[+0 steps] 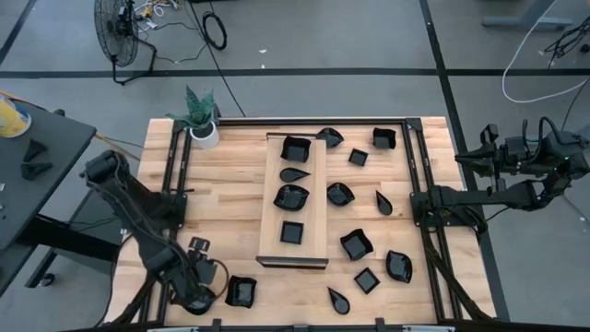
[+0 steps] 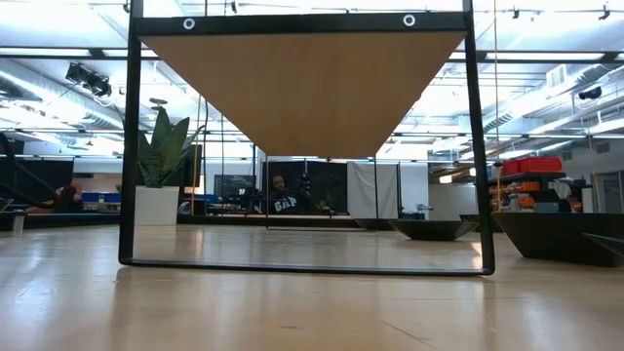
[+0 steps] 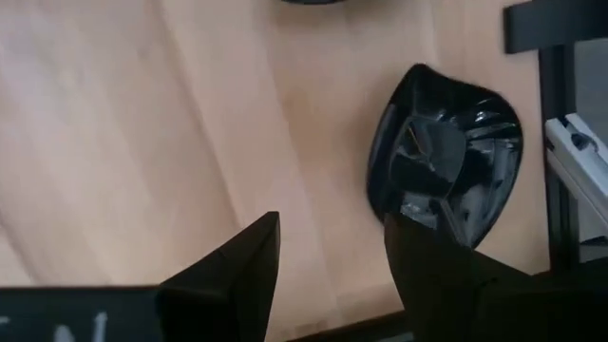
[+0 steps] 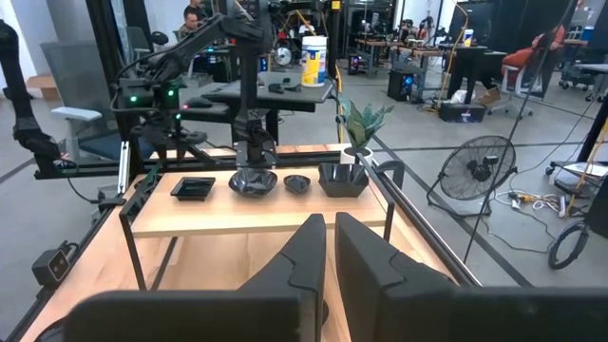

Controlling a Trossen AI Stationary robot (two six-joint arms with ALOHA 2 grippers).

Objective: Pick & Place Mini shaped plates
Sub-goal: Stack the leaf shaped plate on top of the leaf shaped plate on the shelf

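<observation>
Our left gripper [image 3: 328, 271], jaws apart, hovers beside a wavy-rimmed plate [image 3: 446, 157] near the worktop [image 1: 230, 198] edge; we'd straddle its rim, apparently not yet touched, before closing.

Your left gripper [image 3: 328, 256] has its two dark fingers [image 3: 237, 271] spread apart over the pale wooden table [image 3: 142, 142]. You can see a glossy black dish [image 3: 446, 157] with a pointed end lying flat on the wood, beside one finger and partly overlapped by that fingertip. Nothing sits between the fingers. A black frame bar [image 3: 560, 142] runs along past the dish.
</observation>
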